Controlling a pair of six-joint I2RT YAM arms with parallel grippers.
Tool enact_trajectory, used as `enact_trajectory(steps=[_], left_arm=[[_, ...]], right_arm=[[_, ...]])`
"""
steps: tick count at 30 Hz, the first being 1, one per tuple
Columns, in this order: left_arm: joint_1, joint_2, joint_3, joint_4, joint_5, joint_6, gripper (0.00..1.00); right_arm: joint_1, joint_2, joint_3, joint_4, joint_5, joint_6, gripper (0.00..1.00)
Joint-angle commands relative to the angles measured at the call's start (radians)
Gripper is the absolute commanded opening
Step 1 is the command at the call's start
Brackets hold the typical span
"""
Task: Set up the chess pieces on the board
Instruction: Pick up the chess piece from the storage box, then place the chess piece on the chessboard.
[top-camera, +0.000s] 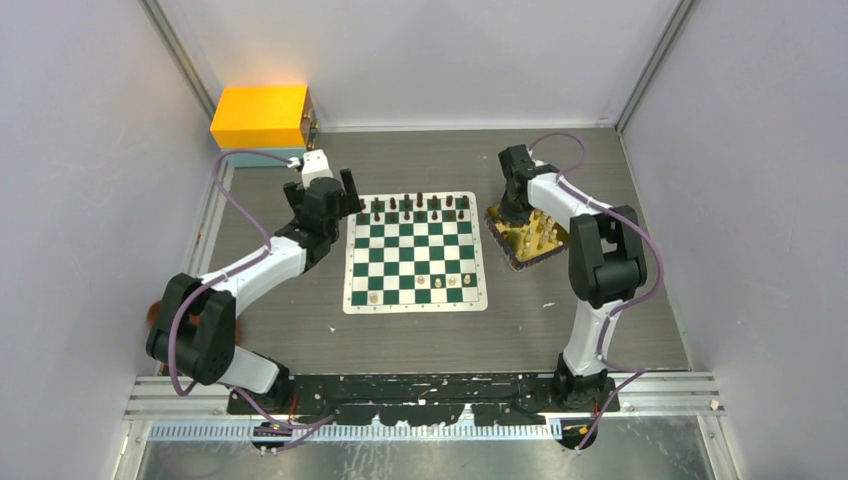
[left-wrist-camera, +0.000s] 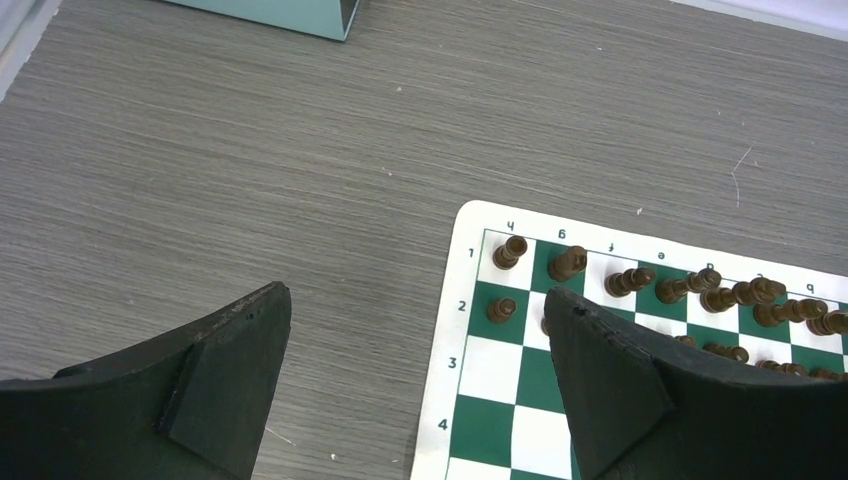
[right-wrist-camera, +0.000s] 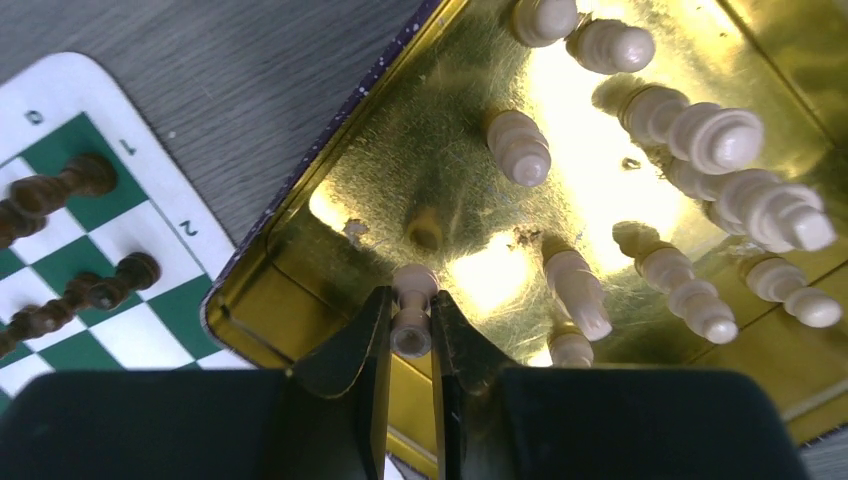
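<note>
On grey table (top-camera: 420, 335), pale walls (top-camera: 420, 60), right gripper (right-wrist-camera: 411, 300) pinching cream pawn (right-wrist-camera: 412, 328), left gripper (left-wrist-camera: 417, 297) spread

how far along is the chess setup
Done: dark pieces line the far rows of the board, and a few pale pieces stand on its near side. In hand: the right hand grips a pawn in the tray. Left: ten or so pale ones in the tray need placing. The left hand hangs open, idle.
</note>
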Motion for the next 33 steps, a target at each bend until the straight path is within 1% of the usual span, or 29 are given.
enact_trajectory(steps=[1,6,9,12,15,22,27,33], left_arm=[[0.006,-0.004,0.041,0.05,-0.004,-0.008,0.97],[0.006,-0.02,0.039,0.037,-0.007,-0.014,0.97],[0.006,-0.031,0.04,0.014,-0.022,-0.021,0.96],[0.006,-0.052,0.036,-0.011,-0.038,-0.035,0.96],[0.006,-0.08,0.037,-0.053,-0.073,-0.062,0.96],[0.006,-0.174,0.077,-0.221,-0.226,-0.122,0.96],[0.006,-0.253,0.094,-0.265,-0.313,-0.112,0.97],[0.007,-0.331,0.124,-0.286,-0.382,-0.07,0.97]], right_arm=[[-0.004,-0.129,-0.005,0.058,0.029,-0.025,0.01],[0.005,-0.205,-0.05,0.111,0.013,-0.044,0.0],[0.039,-0.231,-0.017,0.076,0.016,-0.083,0.0],[0.11,-0.232,0.049,0.011,0.018,-0.121,0.0],[0.187,-0.217,0.11,-0.045,-0.004,-0.136,0.0],[0.378,-0.14,0.258,-0.171,-0.056,-0.175,0.0],[0.485,-0.081,0.327,-0.215,-0.103,-0.202,0.01],[0.589,-0.016,0.397,-0.256,-0.144,-0.238,0.01]])
